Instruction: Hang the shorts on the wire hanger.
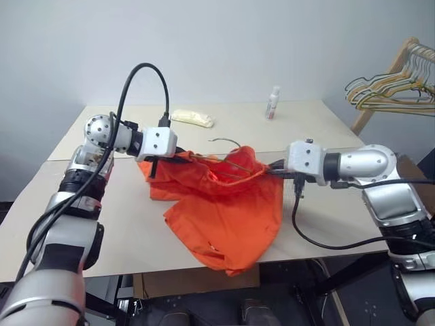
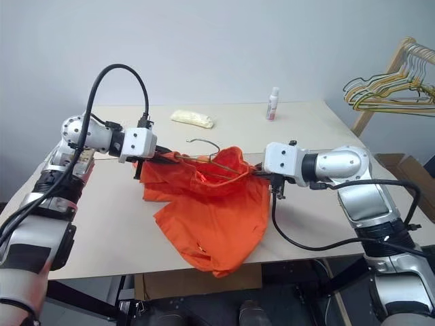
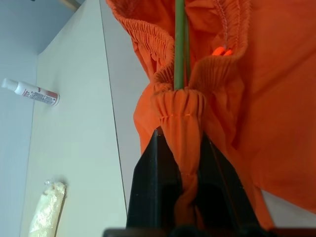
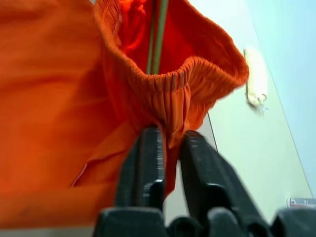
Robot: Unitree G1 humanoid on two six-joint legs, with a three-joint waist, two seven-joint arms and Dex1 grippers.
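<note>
The bright orange shorts (image 1: pixel 224 210) hang above the table, stretched by the waistband between my two grippers, with the legs drooping onto the tabletop. The wire hanger (image 1: pixel 224 140) sits inside the waistband and its small hook rises behind the fabric. In the left wrist view its thin wire (image 3: pixel 178 44) runs into the gathered elastic. My left gripper (image 1: pixel 163 159) is shut on the left end of the waistband, fabric bunched between its fingers (image 3: pixel 153 173). My right gripper (image 1: pixel 272 170) grips the right end, with waistband cloth pinched between its fingers (image 4: pixel 148 158).
On the pale table (image 1: pixel 326 136), a small white bottle (image 1: pixel 273 103) stands at the back and a pale yellow packet (image 1: pixel 192 118) lies to its left. A bunch of hangers on a wooden rack (image 1: pixel 391 92) stands off the table's right side.
</note>
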